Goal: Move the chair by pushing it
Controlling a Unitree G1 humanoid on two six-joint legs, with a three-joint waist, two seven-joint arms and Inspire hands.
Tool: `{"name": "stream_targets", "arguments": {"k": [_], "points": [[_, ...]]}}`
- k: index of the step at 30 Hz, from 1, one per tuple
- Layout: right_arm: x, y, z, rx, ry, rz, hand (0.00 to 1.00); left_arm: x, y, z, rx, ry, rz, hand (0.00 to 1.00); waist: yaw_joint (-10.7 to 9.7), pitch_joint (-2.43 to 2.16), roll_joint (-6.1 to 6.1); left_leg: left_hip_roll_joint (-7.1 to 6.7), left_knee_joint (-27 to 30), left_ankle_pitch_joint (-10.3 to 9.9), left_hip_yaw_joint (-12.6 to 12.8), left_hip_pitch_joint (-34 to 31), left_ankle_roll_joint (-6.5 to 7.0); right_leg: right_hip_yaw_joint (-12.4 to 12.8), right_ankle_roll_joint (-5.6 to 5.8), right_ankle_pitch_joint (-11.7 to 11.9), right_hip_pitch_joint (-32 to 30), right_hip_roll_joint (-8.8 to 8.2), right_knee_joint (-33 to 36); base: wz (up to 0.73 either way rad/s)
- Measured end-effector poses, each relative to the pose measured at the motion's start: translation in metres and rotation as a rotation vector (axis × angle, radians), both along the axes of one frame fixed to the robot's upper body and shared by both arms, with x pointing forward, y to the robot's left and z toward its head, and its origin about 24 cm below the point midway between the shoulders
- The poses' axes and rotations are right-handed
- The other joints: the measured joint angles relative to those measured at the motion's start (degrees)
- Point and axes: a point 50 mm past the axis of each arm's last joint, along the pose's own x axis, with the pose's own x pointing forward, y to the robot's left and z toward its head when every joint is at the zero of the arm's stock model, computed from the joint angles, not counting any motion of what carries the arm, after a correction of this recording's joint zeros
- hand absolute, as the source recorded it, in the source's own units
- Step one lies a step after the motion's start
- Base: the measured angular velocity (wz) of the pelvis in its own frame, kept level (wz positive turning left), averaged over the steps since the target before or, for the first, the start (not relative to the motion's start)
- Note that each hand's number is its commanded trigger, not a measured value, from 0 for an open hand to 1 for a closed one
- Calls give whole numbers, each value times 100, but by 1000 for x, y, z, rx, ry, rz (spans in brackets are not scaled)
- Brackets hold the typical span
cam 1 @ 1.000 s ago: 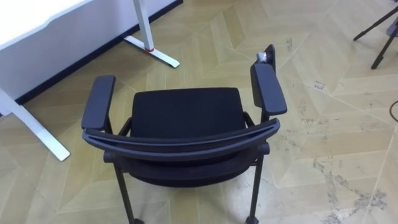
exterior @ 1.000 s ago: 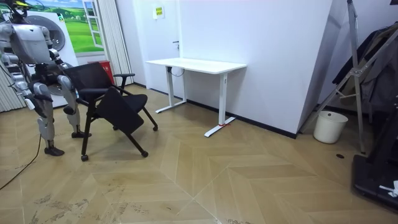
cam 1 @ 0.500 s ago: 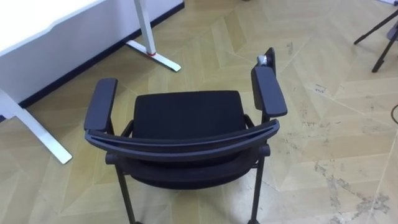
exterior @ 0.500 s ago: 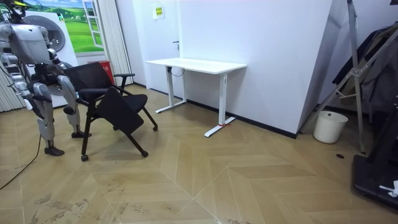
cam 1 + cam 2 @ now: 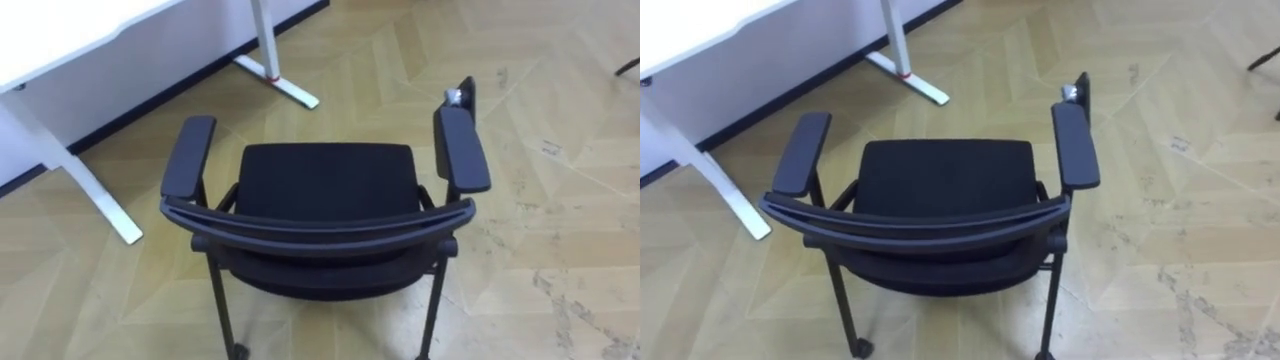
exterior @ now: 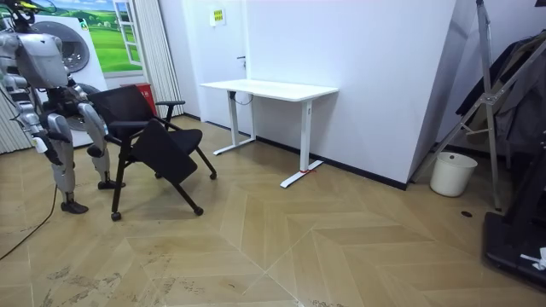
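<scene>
The chair (image 5: pixel 325 180) stands just before the robot, its curved back across the bottom of the eye view and its seat opening toward the table (image 5: pixel 60 40) at upper left. The push would run back-to-seat, up the frame. The right hand (image 6: pixel 37 146) seems to hang low behind it; clenched or released, I cannot tell for either hand.

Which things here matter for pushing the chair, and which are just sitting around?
For the job: black chair.

Just standing about: white desk, white bin, metal stand at the room view's right.
</scene>
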Motion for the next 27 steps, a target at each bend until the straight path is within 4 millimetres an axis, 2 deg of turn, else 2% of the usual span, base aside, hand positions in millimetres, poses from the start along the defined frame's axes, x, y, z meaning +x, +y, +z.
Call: {"name": "stream_targets", "arguments": {"k": [4, 6, 10, 12, 14, 15, 16, 17, 18, 20, 21, 24, 27], "points": [[5, -16, 5, -46, -10, -8, 0, 2, 9, 4, 31, -23, 12, 0, 73, -2, 82, -71, 73, 2, -139, -16, 3, -150, 29, -44, 100, -44, 12, 23], [18, -24, 9, -67, -43, -8, 0, 7, 25, 11, 93, -58, 25, 0, 81, 13, 121, -82, 95, 9, -182, -30, 15, -191, 30, -47, 114, -46, 12, 11], [22, -27, 11, -85, -54, 16, 0, 22, 53, 33, 245, -186, 47, 0, 181, 34, 164, -85, 103, 9, -183, -16, 14, -224, 30, -48, 162, -47, -5, 6], [22, -28, 11, -88, -54, 9, 0, 50, 69, 54, 345, -324, 18, 0, 323, 39, 207, -87, 104, 9, -189, -23, 15, -247, 30, -48, 168, -45, -14, 4], [23, -28, 12, -91, -56, 14, 0, 71, 77, 72, 431, -427, -14, 0, 343, 31, 264, -92, 103, 9, -205, -32, 15, -271, 35, -51, 172, -49, -13, 4], [22, -28, 12, -89, -55, 16, 0, 85, 80, 84, 478, -503, -24, 0, 339, 39, 227, -95, 98, 9, -210, -32, 15, -278, 36, -51, 171, -51, -14, 5], [24, -28, 12, -90, -64, 19, 0, 92, 79, 90, 497, -542, -30, 0, 346, 23, 332, -96, 99, 9, -210, -33, 15, -278, 36, -51, 172, -52, -13, 0], [22, -28, 12, -93, -64, 21, 0, 104, 78, 101, 527, -616, -53, 0, 343, 30, 252, -101, 98, 9, -209, -32, 15, -284, 38, -52, 175, -57, -9, 0], [19, -29, 12, -94, -60, 19, 0, 117, 75, 111, 561, -673, -95, 0, 339, 17, 318, -102, 101, 9, -209, -31, 15, -267, 38, -52, 173, -56, -10, 0], [13, -29, 11, -96, -48, 15, 0, 136, 70, 130, 611, -767, -161, 0, 327, 31, 329, -101, 99, 9, -214, -45, 15, -270, 38, -52, 160, -54, -15, 0], [8, -29, 10, -94, -36, 10, 0, 147, 67, 143, 645, -825, -198, 0, 300, 22, 334, -104, 94, 9, -213, -39, 15, -274, 38, -52, 175, -55, -32, 0], [-1, -29, 9, -93, -16, 5, 0, 164, 57, 169, 745, -941, -285, 0, 192, 15, 332, -108, 66, 9, -203, -24, 15, -259, 38, -52, 188, -56, -37, 0], [-3, -27, 9, -81, -17, -14, 0, 177, 38, 179, 794, -985, -426, 0, 12, 11, 317, -109, 46, 9, -204, -18, 15, -224, 39, -51, 187, -57, -29, 0]]}}
